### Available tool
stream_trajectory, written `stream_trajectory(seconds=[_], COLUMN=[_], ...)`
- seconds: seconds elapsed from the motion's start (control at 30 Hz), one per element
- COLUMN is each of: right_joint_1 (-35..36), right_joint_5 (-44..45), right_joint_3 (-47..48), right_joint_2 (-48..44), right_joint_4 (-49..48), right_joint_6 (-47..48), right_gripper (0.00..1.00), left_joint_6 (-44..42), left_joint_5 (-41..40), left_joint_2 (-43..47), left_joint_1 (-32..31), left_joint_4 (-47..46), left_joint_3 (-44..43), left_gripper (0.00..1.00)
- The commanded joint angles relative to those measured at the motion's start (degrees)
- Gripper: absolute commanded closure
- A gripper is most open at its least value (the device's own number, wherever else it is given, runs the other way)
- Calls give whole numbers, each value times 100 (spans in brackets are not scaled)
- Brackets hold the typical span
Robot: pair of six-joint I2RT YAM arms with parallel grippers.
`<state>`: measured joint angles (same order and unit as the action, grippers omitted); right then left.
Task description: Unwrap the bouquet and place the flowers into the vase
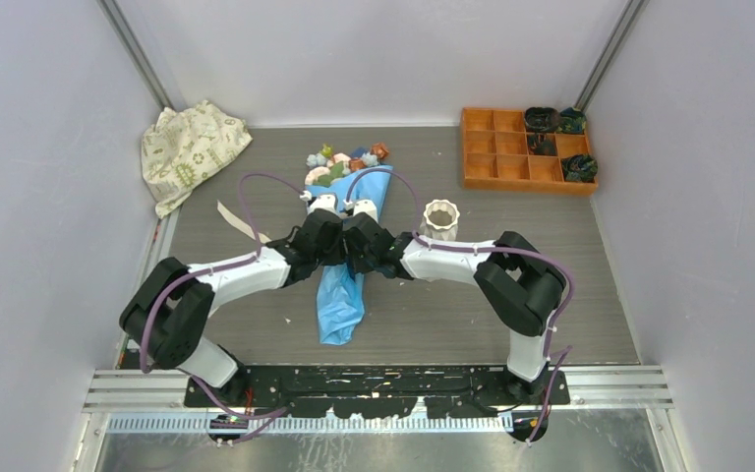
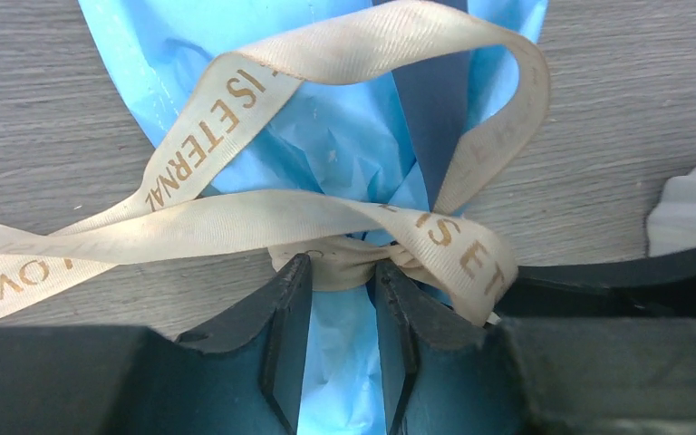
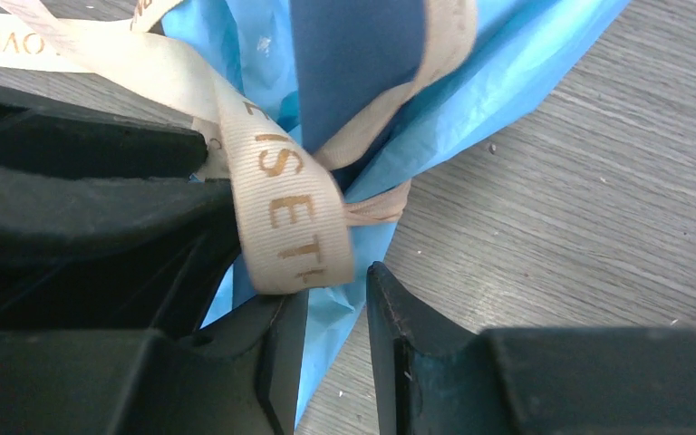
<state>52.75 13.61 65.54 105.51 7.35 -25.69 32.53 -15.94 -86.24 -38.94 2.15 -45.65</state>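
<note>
Grey wood-grain table [image 1: 582,294], pale walls [image 1: 374,49]; both pincers narrowly agape at the bouquet

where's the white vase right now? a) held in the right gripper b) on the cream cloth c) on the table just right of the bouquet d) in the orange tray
c: the vase stands upright on the table, just right of the bouquet, well apart from the orange tray and the cloth.

Bouquet [image 1: 341,300] waist: hidden in top view beneath left end effector [image 2: 337,267] and right end effector [image 3: 326,285].
Ribbon [image 2: 236,217] tail: cut off left of bouquet.
</note>
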Motion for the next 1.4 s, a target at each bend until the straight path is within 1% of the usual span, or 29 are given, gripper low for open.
stream_trajectory(seconds=[0.0, 0.1, 0.2, 0.27, 0.33, 0.47, 0.73, 0.9, 1.0, 1.1, 1.23, 1.37], right_joint_1=[33, 32, 33, 33, 31, 34, 29, 33, 33, 24, -21, -54], right_joint_5=[-155, -189, -227, -219, -146, -19, 166, 160, 229, 372, 496, 510], right_joint_3=[-9, -52, -121, -172, -230, -207, 9, 95, 123, 199, 560, 874], right_joint_2=[-26, -60, -136, -218, -326, -432, -451, -530, -699, -768, -604, -400], right_joint_4=[-220, -233, -260, -247, -229, -189, -125, -88, -33, -14, 132, 289], right_joint_6=[-62, -108, -161, -201, -227, -203, -89, -92, -51, 73, 265, 362], right_gripper=[64, 64, 65, 65, 64, 62, 61, 61, 59, 56, 54, 53], left_joint_6=[-166, -223, -220, -179, -107, -48, 181, 238, 207, 255, 311, 333], left_joint_5=[-34, -78, -318, -487, -661, -949, -982, -1072, -1050, -788, -579, -485], left_joint_2=[-336, -589, -728, -678, -488, 280, 1300, 1745, 1891, 1948, 1886, 1896], left_joint_1=[-9, -10, -9, -9, -12, 27, 163, 180, 253, 271, 273, 271], left_joint_4=[-489, -470, -375, -239, -10, 127, 493, 764, 863, 732, 617, 601], left_joint_3=[-250, -394, -467, -467, -371, 125, 768, 864, 859, 874, 844, 833], left_gripper=[66, 67, 76, 85, 89, 92, 93, 93, 92, 88, 82, 80])
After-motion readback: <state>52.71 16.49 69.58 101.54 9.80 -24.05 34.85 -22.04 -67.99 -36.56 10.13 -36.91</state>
